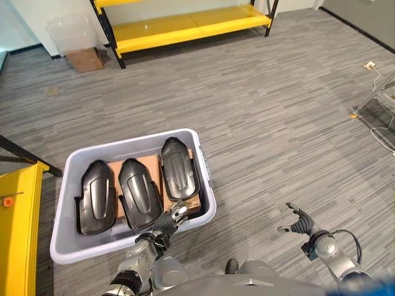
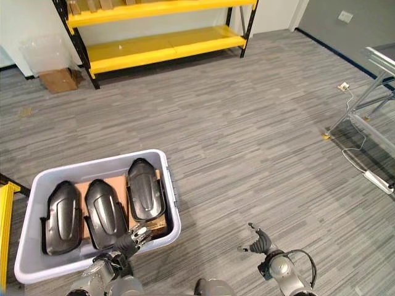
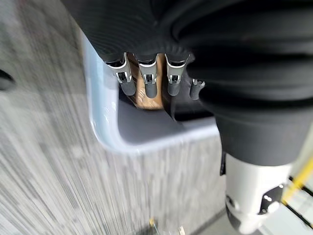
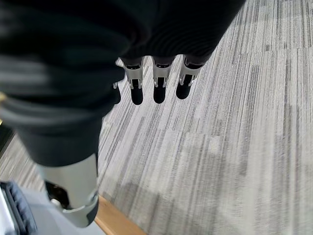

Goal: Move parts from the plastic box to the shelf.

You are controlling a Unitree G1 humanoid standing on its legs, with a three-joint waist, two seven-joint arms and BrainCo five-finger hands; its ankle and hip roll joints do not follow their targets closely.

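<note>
My left hand (image 1: 171,220) hovers at the near right corner of the grey plastic box (image 1: 68,250), fingers relaxed and empty. Three black parts (image 1: 139,192) lie side by side in it on cardboard. My right hand (image 1: 300,222) hangs open over carpet; the yellow shelf (image 1: 185,24) stands well apart.

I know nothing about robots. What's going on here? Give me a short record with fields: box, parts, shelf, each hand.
box: grey plastic box on the carpet, close in front of the robot
parts: three black moulded parts lying side by side in the box, on brown cardboard
shelf: yellow shelf across the room, far from the box
left hand: left hand over the box's near rim, fingers relaxed, holding nothing
right hand: right hand open above bare carpet, apart from the box
other: small cardboard box beside the shelf
</note>
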